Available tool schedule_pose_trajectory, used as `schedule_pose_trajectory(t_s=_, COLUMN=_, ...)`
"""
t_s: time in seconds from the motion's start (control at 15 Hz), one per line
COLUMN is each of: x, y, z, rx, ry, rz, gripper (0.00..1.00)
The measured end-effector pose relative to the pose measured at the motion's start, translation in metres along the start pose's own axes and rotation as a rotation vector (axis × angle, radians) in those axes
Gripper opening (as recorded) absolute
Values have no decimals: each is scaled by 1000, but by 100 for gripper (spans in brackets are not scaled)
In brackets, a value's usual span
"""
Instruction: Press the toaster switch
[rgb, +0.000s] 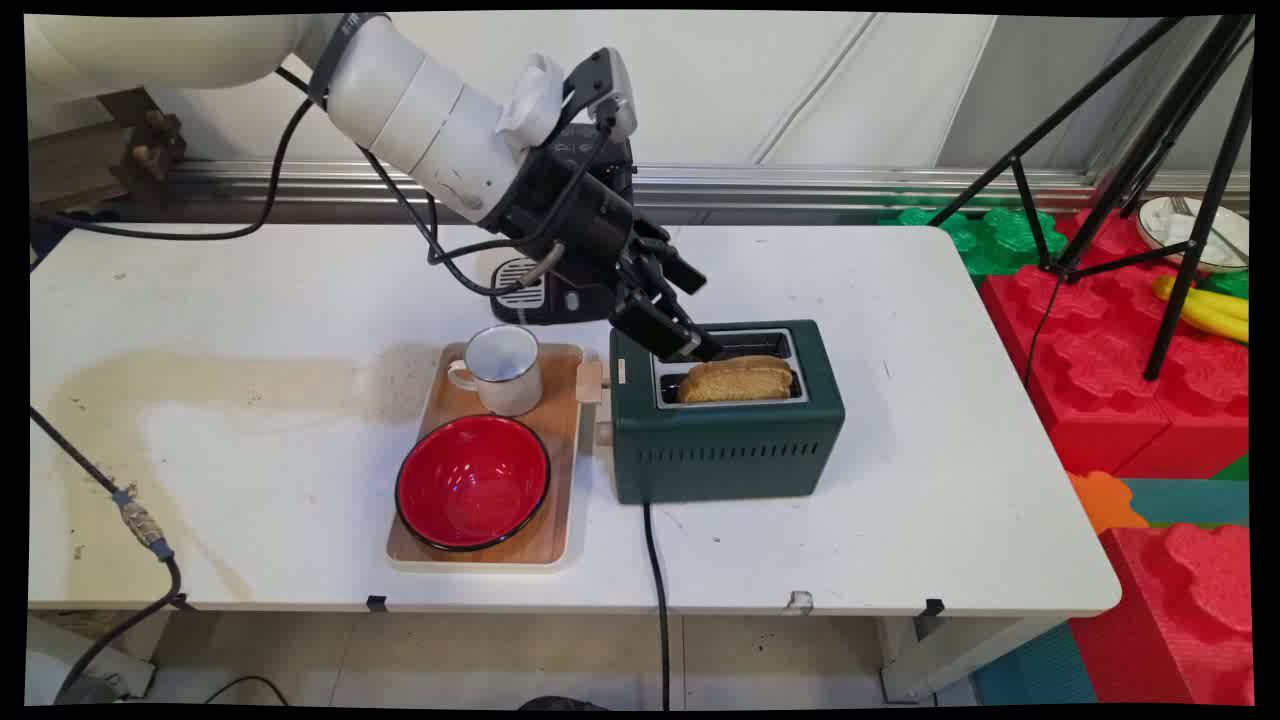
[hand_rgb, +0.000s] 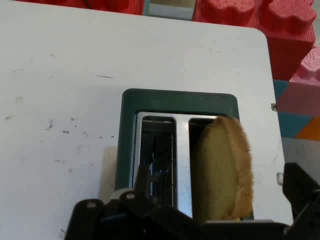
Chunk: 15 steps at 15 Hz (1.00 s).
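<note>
My gripper (rgb: 690, 345) hangs at the toast's (rgb: 737, 379) nine o'clock end over the green toaster (rgb: 728, 440); it's fully open. Toast looks light, crumbly; I'd pinch its flat faces.

On the surface (rgb: 900, 540) the toaster (rgb: 727, 440) stands near the middle, a slice of toast (rgb: 737, 380) upright in its nearer slot, the farther slot beside it. Just to its left lies a tray (rgb: 560, 420), carrying a mug (rgb: 500, 368) at the back and a bowl (rgb: 472, 482) in front. The pincer (rgb: 690, 345) hangs over the toaster's back left corner, above the farther slot, and behind it, partly hidden by the arm, a small appliance (rgb: 545, 290) sits toward the wall; a tripod (rgb: 1150, 200) stands off the surface's right end.
</note>
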Motion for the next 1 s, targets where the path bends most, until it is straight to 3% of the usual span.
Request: schedule_pose_trajectory(t_s=1.0, x=-19, y=-7, z=-60, rx=31, ry=154, rz=-66, gripper=100)
